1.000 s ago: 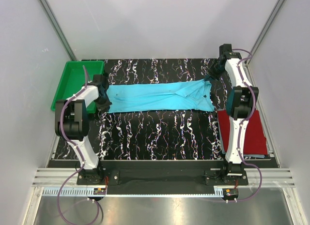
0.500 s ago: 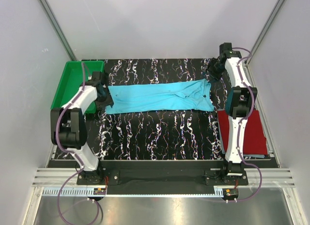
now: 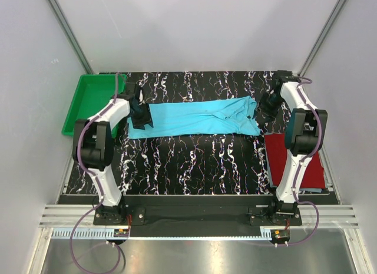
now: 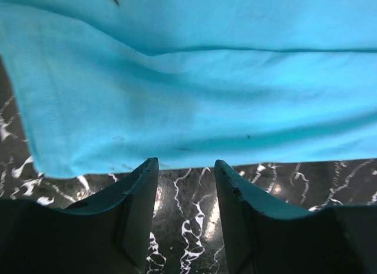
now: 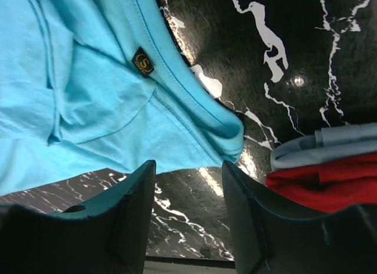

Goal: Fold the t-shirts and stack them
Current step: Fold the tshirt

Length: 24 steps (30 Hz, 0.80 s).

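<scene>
Turquoise t-shirt (image 3: pixel 197 116) flat on desk (image 3: pixel 194 162). Left claw (image 4: pixel 185 163) released, empty, at hem. Right claw (image 5: pixel 188 165) released, empty, beside collar.

Only readable mark: small dark neck label (image 5: pixel 143 62), upper left of right wrist view, at collar seam of turquoise t-shirt (image 5: pixel 88 121). Gold emblem, possibly a letter "S" inside a ring; resolution too low to confirm. No other txt, nos. or signs legible.
</scene>
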Each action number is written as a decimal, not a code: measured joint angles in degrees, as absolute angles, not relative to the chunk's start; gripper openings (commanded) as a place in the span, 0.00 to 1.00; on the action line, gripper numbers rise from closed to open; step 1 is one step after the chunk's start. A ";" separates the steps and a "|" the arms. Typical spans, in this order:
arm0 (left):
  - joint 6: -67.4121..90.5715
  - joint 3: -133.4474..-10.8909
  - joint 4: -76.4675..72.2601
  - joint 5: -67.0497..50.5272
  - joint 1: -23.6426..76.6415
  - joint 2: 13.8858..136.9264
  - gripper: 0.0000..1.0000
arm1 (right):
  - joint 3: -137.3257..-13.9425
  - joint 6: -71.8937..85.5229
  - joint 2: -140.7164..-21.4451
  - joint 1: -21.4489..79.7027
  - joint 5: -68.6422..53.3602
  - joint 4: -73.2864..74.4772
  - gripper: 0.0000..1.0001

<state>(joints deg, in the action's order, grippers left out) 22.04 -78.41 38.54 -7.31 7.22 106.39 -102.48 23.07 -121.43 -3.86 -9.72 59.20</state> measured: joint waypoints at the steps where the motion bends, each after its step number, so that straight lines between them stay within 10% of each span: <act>1: 22.04 -78.41 38.57 -7.55 7.16 107.68 0.48 | -101.60 22.57 -121.32 -3.84 -9.78 58.81 0.56; 11: 22.02 -78.41 38.89 -8.43 6.83 111.28 0.47 | -94.78 20.16 -121.34 -3.79 -10.11 56.84 0.54; 24: 21.82 -78.41 38.92 -8.54 3.77 112.73 0.48 | -94.63 20.21 -123.39 -3.79 -5.69 56.62 0.15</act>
